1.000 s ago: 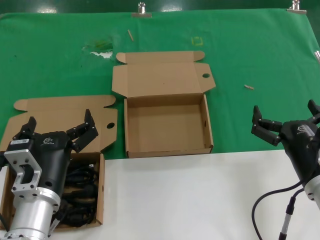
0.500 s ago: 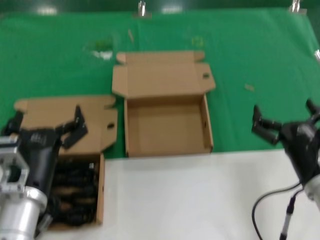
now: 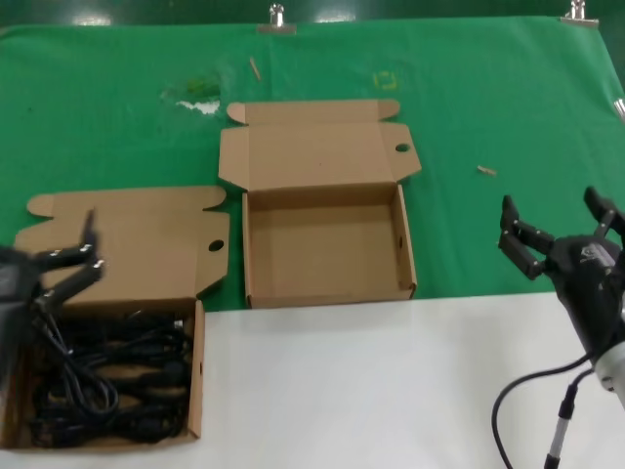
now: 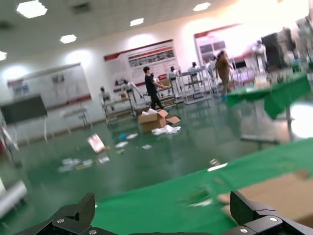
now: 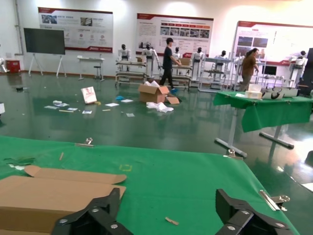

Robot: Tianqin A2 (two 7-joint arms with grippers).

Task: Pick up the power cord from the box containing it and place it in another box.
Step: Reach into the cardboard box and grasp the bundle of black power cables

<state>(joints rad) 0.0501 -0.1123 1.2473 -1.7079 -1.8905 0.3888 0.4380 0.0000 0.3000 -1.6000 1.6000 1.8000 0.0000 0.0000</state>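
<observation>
Left end effector (image 3: 63,256) withdrew; green cloth (image 3: 488,98); hall

A green cloth (image 3: 117,137) covers the far part of the surface, held by metal clips (image 3: 276,17) at its back edge. Small scraps (image 3: 485,170) lie scattered on it; nearer is a bare white surface (image 3: 352,391)

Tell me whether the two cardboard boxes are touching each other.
Apart. The head view shows a strip of green cloth between the left box's lid flap and the empty box's side wall.
</observation>
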